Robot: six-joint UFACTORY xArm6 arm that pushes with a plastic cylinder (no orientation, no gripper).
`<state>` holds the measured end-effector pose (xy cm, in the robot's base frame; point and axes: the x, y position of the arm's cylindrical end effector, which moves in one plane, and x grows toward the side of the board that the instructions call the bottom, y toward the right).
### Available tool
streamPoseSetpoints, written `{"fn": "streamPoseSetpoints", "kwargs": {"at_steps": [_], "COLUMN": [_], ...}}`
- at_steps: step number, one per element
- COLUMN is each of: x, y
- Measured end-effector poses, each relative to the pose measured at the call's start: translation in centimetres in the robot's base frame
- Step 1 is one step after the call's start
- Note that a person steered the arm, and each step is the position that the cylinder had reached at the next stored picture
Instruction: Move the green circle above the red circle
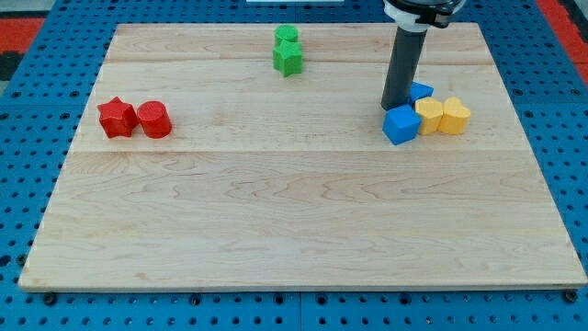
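The green circle (287, 36) sits near the view's top, touching a green star (288, 59) just below it. The red circle (154, 119) is at the view's left, next to a red star (117, 117) on its left. My tip (394, 107) is at the view's right, far from both circles. It rests right at the top edge of a blue cube (401, 124) and just left of a smaller blue block (421, 91).
Two yellow blocks (429, 116) (454, 115) lie right of the blue cube. The wooden board (294, 230) lies on a blue pegboard surface (28, 184). The rod (402, 69) rises from my tip to the view's top.
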<state>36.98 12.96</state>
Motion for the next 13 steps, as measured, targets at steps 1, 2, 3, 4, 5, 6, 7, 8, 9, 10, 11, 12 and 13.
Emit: {"fn": "streamPoseSetpoints", "kwargs": {"at_steps": [1,2,3,4,5,6,7,8,9,10,11,12,13], "x": [0.4,2.9,5.3,7.5,9.5,3.2,-7.0,-11.4,-12.9,-15.7,-15.3,-13.8,-13.5], "y": [-1.0,-3.8,-6.9,-10.2,-13.4,-13.4,-10.9,-10.5,-9.3,-10.1,-15.6,-20.7,-25.6]}}
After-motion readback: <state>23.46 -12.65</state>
